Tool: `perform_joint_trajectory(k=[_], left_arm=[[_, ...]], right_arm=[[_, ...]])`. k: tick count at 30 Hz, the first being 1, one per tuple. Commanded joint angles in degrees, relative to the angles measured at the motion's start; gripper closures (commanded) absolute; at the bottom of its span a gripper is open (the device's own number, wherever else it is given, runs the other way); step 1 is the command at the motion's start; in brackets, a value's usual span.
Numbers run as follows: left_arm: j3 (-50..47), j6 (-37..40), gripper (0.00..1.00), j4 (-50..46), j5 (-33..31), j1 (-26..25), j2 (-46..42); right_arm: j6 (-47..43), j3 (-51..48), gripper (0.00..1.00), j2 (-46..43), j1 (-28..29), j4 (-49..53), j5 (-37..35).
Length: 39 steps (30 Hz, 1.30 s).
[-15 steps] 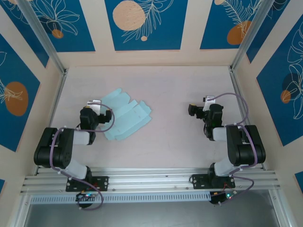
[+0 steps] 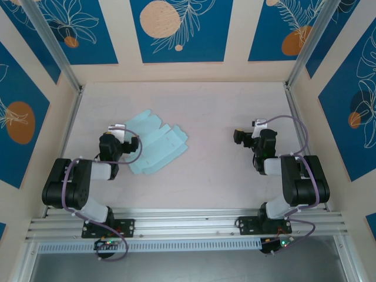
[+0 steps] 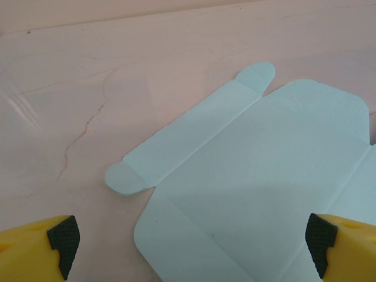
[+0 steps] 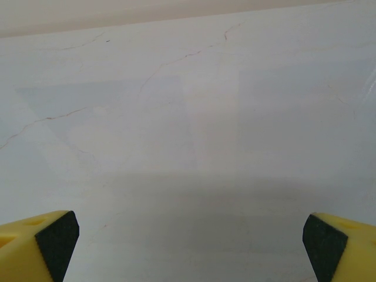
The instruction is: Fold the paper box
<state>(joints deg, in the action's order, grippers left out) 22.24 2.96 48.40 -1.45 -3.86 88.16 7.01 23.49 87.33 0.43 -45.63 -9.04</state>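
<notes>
The paper box point(image 2: 155, 141) lies flat, nothing folded; left gripper point(image 3: 191, 239) gapes at its edge, right gripper point(image 4: 189, 238) gapes well away.

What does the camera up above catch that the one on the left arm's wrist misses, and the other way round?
From above: the whole outline of the paper box, lying flat and unfolded, the right pincer well away from it, and the blue patterned wall panels.
From the left wrist: close detail, namely the sheet's crease lines, two rounded tabs at the ends of one flap, and hairline marks on the table.
Shared: the pale blue sheet flat on the table, with the left pincer open at its edge, gripping nothing.
</notes>
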Motion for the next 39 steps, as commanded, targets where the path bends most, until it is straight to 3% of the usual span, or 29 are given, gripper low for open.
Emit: perform_joint_trajectory(k=[1,26,29,34,39], left_arm=[[0.5,-0.1,0.0,-0.2,1.5,0.6,-0.1],[0.6,-0.2,0.0,-0.1,1.4,0.6,-0.1],[1.7,-1.1,0.0,-4.0,-0.3,0.7,-2.5],[2.6,-1.9,0.0,-12.0,-3.0,0.7,-10.6],[4.5,-8.5,0.0,-22.8,-6.6,0.7,-18.3]], right_arm=[[0.1,-0.2,0.0,-0.2,0.2,-1.4,-1.2],[0.2,-0.3,0.0,-0.3,0.2,-1.7,-1.1],[0.1,-0.4,0.0,-0.4,0.2,-1.8,-1.0],[1.6,2.8,0.0,-8.1,0.3,11.2,-3.2],[5.7,7.7,0.0,-15.1,0.9,26.7,-3.7]])
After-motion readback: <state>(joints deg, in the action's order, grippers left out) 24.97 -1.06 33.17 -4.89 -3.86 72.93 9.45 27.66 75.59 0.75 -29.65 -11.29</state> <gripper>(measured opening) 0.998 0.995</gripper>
